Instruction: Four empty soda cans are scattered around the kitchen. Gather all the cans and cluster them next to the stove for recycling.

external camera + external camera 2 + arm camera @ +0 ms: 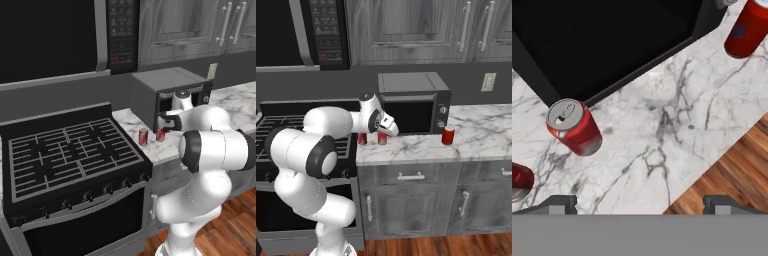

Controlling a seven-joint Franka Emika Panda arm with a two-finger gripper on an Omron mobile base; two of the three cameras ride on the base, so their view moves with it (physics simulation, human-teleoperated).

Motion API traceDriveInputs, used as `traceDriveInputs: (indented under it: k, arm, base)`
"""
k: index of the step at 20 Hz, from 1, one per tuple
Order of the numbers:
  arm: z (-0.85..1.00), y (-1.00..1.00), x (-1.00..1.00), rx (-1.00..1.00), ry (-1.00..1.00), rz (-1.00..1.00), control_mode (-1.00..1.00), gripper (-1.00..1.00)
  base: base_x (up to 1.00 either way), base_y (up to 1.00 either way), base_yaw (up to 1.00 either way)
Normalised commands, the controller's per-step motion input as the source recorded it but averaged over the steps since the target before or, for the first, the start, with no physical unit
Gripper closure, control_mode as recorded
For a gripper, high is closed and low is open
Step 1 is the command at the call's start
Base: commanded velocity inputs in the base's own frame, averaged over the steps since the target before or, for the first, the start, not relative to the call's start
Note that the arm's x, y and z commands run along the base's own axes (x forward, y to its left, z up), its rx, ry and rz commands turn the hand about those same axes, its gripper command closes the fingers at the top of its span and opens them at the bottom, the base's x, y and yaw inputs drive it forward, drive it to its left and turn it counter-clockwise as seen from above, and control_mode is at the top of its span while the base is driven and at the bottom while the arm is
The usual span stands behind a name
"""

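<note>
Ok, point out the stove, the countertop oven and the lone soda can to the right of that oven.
stove (70, 155), left base view, on the burner grates.
countertop oven (406, 82), right base view, on its grey top.
lone soda can (448, 136), right base view, on its red side.

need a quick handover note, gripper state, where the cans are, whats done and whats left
Gripper: open, empty, hanging over the marble counter in front of the countertop oven.
Cans: two stand upright on the counter beside the stove, one and its neighbour. A third can stands apart, further right along the counter, past the oven's front corner.
Done: two cans clustered next to the stove.
Left: bring the third can over to them.
</note>
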Motion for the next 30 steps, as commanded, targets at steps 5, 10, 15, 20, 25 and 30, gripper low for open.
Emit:
traceDriveInputs:
  k: [5, 10, 15, 20, 25, 30]
  arm:
    - [0.02, -0.34, 0.04, 0.00, 0.00, -0.04, -1.00, -1.00]
    - [0.02, -0.38, 0.05, 0.00, 0.00, -0.05, -1.00, -1.00]
    - [0.11, -0.34, 0.10, 0.00, 0.00, -0.07, -1.00, -1.00]
    - [0.15, -0.36, 0.06, 0.00, 0.00, -0.01, -1.00, -1.00]
    - [0.13, -0.36, 0.04, -0.01, 0.01, 0.00, -1.00, -1.00]
    - [0.09, -0.37, 0.01, -0.02, 0.00, 0.00, -1.00, -1.00]
  base:
    - [0.00, 0.00, 0.00]
    - [0.00, 0.00, 0.00]
    - [0.00, 0.00, 0.00]
    - [0.00, 0.00, 0.00]
    - [0.00, 0.00, 0.00]
    - [0.00, 0.00, 0.00]
